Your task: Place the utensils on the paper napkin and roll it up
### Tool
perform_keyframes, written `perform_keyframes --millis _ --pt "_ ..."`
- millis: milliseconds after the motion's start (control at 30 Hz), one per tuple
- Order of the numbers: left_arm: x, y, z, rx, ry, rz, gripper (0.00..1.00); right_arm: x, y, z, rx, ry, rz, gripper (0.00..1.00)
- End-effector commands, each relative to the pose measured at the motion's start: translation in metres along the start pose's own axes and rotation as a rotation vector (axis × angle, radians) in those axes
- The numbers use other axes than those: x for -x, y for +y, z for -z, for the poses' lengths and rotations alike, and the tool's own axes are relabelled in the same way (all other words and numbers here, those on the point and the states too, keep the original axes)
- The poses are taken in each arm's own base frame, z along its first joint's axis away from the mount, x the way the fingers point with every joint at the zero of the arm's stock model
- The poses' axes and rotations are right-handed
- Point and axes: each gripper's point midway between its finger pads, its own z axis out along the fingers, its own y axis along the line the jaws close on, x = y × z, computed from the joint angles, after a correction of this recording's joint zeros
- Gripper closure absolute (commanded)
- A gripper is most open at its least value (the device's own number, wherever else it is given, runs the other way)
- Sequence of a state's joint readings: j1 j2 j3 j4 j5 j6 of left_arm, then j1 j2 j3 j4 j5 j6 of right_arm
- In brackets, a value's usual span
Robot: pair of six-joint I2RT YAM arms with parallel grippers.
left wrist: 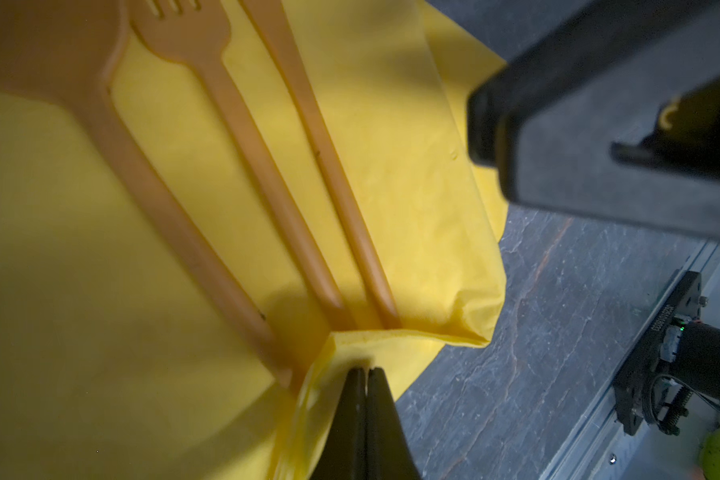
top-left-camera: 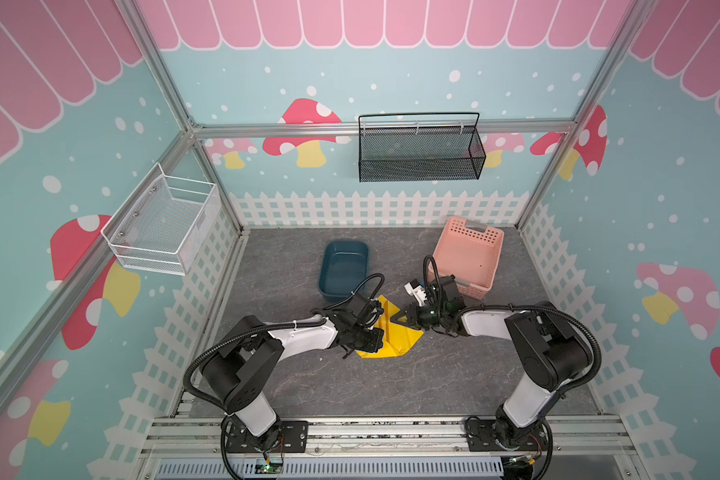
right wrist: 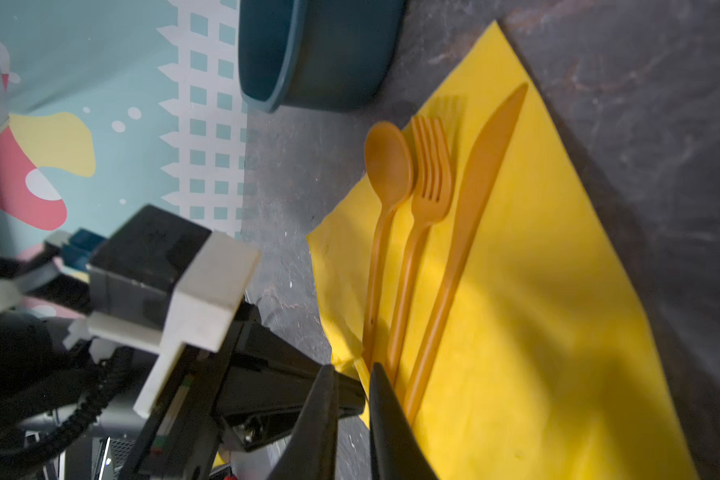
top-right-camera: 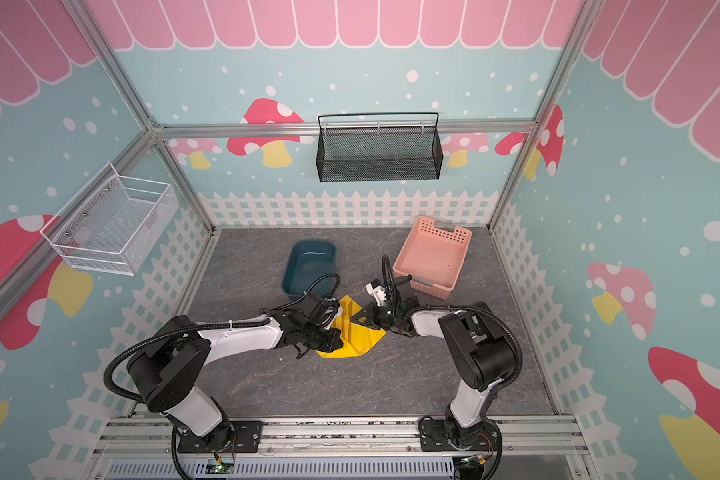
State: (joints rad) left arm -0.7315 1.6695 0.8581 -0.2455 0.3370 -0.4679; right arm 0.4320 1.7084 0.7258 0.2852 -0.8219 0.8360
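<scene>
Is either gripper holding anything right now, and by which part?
The left gripper pinches the paper napkin by its folded edge at the utensils' handle ends. The right gripper holds nothing, jaws apart.

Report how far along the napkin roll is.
Done: the spoon, fork and knife lie side by side on the paper napkin. In hand: the left gripper is shut on the napkin's edge, lifted by the handle ends; the right gripper hovers open beside them. Left: the rolling itself; the napkin is mostly flat.
</scene>
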Motion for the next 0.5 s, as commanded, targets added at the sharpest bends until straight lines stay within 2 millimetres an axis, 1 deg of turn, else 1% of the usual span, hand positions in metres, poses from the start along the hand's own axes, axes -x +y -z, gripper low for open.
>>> perform_keyframes --millis 0,67,133,233,333,467 --pt "0.006 -0.002 -0.002 -0.001 -0.003 -0.006 0.99 -0.031 -0.007 0.005 -0.026 0.063 -0.03 0.83" --pt "0.006 -0.001 -0.003 0.001 -0.001 -0.007 0.99 -0.046 -0.007 0.006 -0.033 0.091 -0.028 0.83" --pt "0.007 -0.002 -0.004 -0.004 0.003 -0.008 0.99 -0.058 -0.008 0.006 -0.048 0.116 -0.019 0.81" --pt "0.007 -0.003 -0.005 -0.009 0.004 -0.01 0.99 -0.068 -0.012 0.004 -0.081 0.138 -0.002 0.77" --pt "0.006 -0.003 -0.004 -0.01 0.005 -0.01 0.99 -0.069 -0.009 -0.004 -0.086 0.159 0.025 0.76" --pt "0.006 -0.003 -0.003 -0.012 -0.001 -0.012 0.99 -0.062 -0.008 -0.014 -0.113 0.173 0.057 0.76"
